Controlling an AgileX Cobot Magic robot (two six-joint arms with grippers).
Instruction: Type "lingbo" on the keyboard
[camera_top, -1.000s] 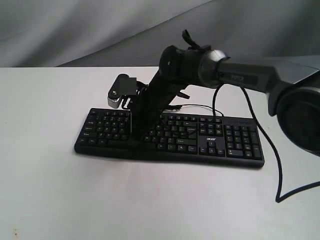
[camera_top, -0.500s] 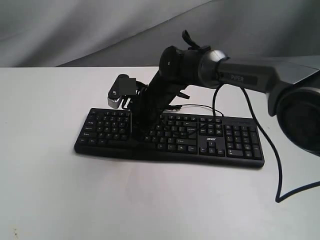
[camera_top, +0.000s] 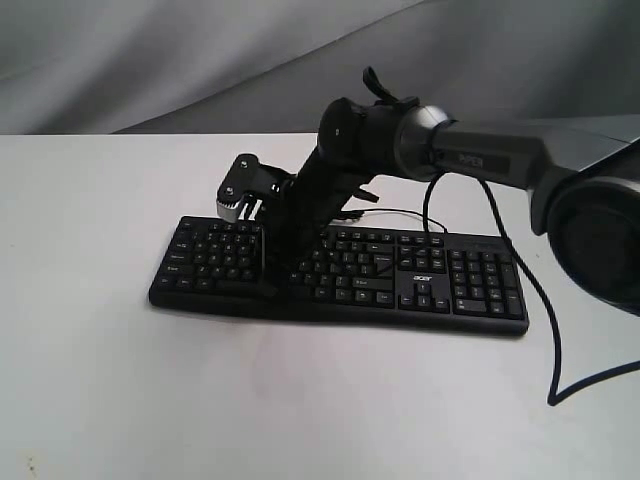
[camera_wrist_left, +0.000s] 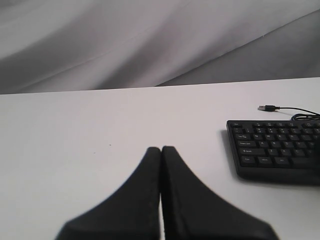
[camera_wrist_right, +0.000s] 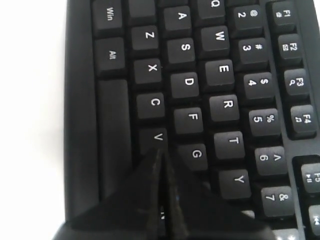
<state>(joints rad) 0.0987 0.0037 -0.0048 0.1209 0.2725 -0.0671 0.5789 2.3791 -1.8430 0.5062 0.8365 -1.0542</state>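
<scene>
The black keyboard (camera_top: 400, 275) lies flat on the white table, its acer logo to the right of the letter block. My right gripper (camera_top: 272, 285) reaches across from the right and points down at the lower letter rows. In the right wrist view the keyboard (camera_wrist_right: 225, 75) fills the frame. The right gripper (camera_wrist_right: 160, 152) is shut and empty, its tip at the edge of the V key, beside G; the B key is hidden under the fingers. I cannot tell whether the tip touches a key. My left gripper (camera_wrist_left: 161, 148) is shut and empty over bare table, apart from the keyboard (camera_wrist_left: 280, 150).
The keyboard's thin cable (camera_top: 400, 212) runs behind it, and its loose USB plug (camera_wrist_left: 267, 107) lies on the table. A thicker black arm cable (camera_top: 545, 320) hangs at the right. Grey cloth hangs behind the white table (camera_top: 120, 380).
My right arm has dipped slightly, bringing the shut gripper and its wrist camera a little lower toward the keys. The keyboard has stayed put.
</scene>
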